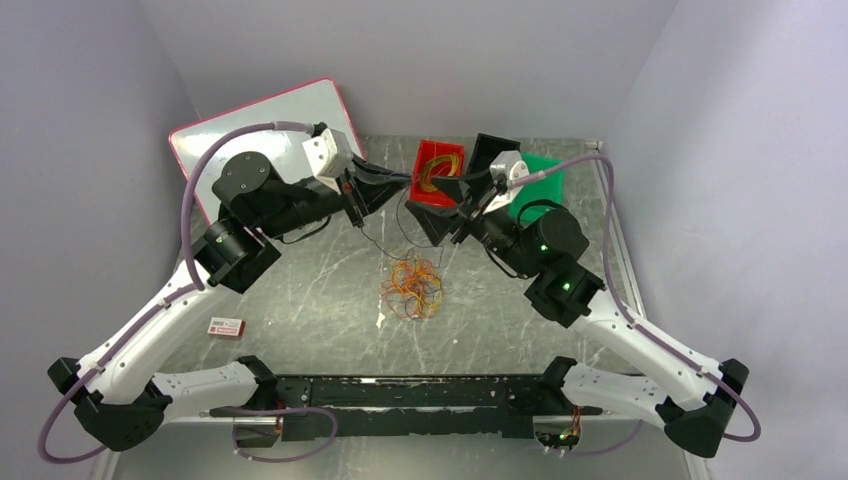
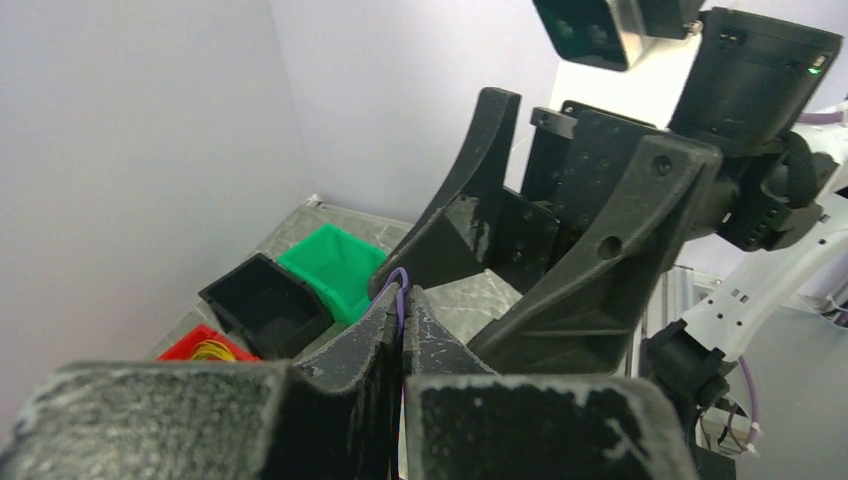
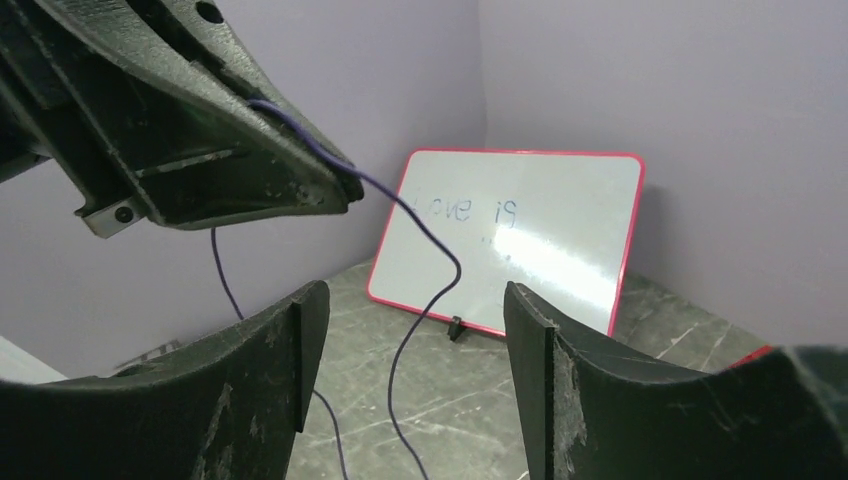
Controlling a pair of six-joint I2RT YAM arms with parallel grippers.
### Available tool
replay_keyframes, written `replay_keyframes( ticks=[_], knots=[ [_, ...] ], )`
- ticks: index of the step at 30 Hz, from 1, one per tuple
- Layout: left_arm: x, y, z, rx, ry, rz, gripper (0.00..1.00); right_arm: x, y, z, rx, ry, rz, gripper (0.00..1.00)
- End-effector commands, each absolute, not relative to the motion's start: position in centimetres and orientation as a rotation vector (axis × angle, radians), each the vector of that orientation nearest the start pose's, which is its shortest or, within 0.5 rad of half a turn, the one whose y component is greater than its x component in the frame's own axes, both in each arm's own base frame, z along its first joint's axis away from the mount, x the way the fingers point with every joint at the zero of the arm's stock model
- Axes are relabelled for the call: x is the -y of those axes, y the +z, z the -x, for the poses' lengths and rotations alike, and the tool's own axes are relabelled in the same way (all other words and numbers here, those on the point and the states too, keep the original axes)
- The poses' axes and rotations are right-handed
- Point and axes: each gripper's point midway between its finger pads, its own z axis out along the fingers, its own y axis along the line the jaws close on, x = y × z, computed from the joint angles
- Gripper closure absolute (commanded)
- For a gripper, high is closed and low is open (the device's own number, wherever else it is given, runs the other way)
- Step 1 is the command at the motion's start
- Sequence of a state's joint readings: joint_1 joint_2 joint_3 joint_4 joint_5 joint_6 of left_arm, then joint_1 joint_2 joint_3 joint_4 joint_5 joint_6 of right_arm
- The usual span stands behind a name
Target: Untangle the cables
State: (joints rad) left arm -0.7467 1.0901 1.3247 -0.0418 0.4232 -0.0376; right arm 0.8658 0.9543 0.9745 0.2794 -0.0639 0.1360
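The cables [image 1: 412,288], yellow, orange-red and dark, lie in one tangle on the middle of the bench [image 1: 320,290]. A small red and white box [image 1: 226,327] lies well apart from them, at the left. Behind and above the tangle we see the left tool [image 2: 402,305] closed tight on one dark cable [image 3: 457,266], which hangs from its tips down toward the bench. The right tool [image 3: 415,310] faces it with the jaws wide and holds nothing. The dark cable passes between its fingers [image 3: 292,350], and we cannot tell if it touches them. Farther back stand a red bin [image 1: 424,152] with yellow cables inside, a black bin [image 2: 240,287] and a green bin [image 1: 540,180]. At the far left a whiteboard [image 3: 540,230] leans on the wall.
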Motion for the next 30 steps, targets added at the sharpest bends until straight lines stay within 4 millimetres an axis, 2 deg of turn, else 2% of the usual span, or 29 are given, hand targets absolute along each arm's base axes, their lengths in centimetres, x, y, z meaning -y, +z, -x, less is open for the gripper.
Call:
replay_keyframes(
  ticks=[1, 10, 20, 21, 24, 26, 28, 30],
  knots=[
    [29.8, 47.8, -19.7, -1.121, -0.988, -0.89, 0.93, -28.2, 45.6, -22.0, -1.135, 0.866, 0.526, 0.32],
    [30.0, 47.6, -19.0, -1.113, -1.014, -0.921, 0.93, -28.1, 46.4, -22.6, -1.117, 0.787, 0.568, 0.36],
    [30.2, 47.7, -18.3, -1.094, -1.046, -0.947, 0.93, -29.3, 46.3, -22.9, -1.109, 0.768, 0.636, 0.53],
    [30.2, 47.7, -18.4, -1.095, -1.045, -0.946, 0.93, -29.3, 46.4, -22.9, -1.106, 0.769, 0.638, 0.57],
    [30.1, 47.5, -18.5, -1.101, -1.039, -0.937, 0.93, -29.3, 46.6, -22.9, -1.109, 0.766, 0.637, 0.85],
    [29.9, 47.4, -18.6, -1.107, -1.03, -0.924, 0.93, -29.0, 46.9, -22.9, -1.107, 0.766, 0.619, 0.97],
    [29.8, 47.2, -18.9, -1.118, -1.018, -0.906, 0.9, -28.5, 47.3, -23.0, -1.107, 0.763, 0.589, 1.0],
    [29.7, 47.1, -19.1, -1.13, -1.013, -0.893, 0.76, -28.1, 48.3, -22.9, -1.103, 0.761, 0.57, 1.0]
  ],
)
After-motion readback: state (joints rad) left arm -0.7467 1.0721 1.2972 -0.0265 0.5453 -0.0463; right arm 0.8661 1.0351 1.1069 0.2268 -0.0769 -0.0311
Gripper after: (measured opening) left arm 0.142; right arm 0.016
